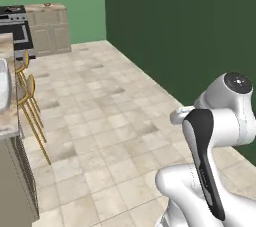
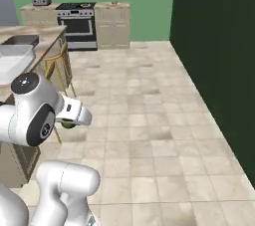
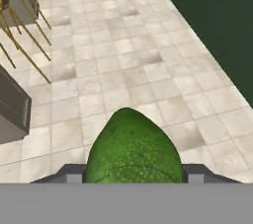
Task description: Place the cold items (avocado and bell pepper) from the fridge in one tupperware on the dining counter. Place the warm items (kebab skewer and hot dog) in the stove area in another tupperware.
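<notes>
One avocado (image 3: 132,149) clamped in the hand (image 3: 132,176), fingers on either flank. Looks light, firm, pebbly-skinned but rounded, so mid-body grip seems safest against slipping.

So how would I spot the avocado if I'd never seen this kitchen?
Find the white robot arm out on the tiled floor, beside the dining counter with its yellow stools. Follow the arm to its claw. The avocado is the bumpy green lump pinched there, off the counter, unlike the white tub.
</notes>
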